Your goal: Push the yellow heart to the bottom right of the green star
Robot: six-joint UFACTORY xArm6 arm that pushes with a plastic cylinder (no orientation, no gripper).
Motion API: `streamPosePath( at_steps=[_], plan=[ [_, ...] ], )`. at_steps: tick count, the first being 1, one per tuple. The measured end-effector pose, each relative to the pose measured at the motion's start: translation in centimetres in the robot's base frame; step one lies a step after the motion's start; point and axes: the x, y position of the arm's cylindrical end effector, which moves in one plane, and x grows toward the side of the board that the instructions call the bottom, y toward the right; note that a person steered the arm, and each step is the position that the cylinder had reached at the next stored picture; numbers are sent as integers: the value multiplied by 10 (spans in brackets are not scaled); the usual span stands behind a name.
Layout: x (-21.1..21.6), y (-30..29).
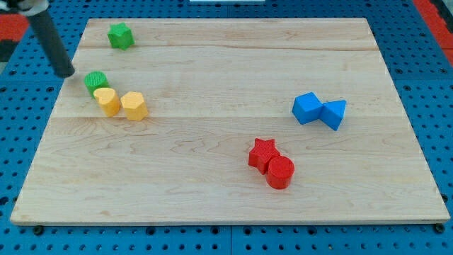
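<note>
The green star [120,35] sits near the top left corner of the wooden board [226,191]. The yellow heart [107,100] lies lower on the left side, touching a green round block [96,81] above it and a yellow hexagonal block [133,105] to its right. My tip [66,72] is at the board's left edge, just left of the green round block and up-left of the yellow heart, touching neither.
A blue block [306,108] and a blue triangular block [334,113] touch each other at the right. A red star [262,153] and a red round block [280,171] touch below the centre. Blue pegboard surrounds the board.
</note>
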Motion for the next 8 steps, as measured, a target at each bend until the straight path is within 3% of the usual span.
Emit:
streamPosePath(
  at_steps=[1,2,6,8],
  plan=[
    [48,30],
    [63,71],
    [-8,143],
    [-21,189]
  ],
)
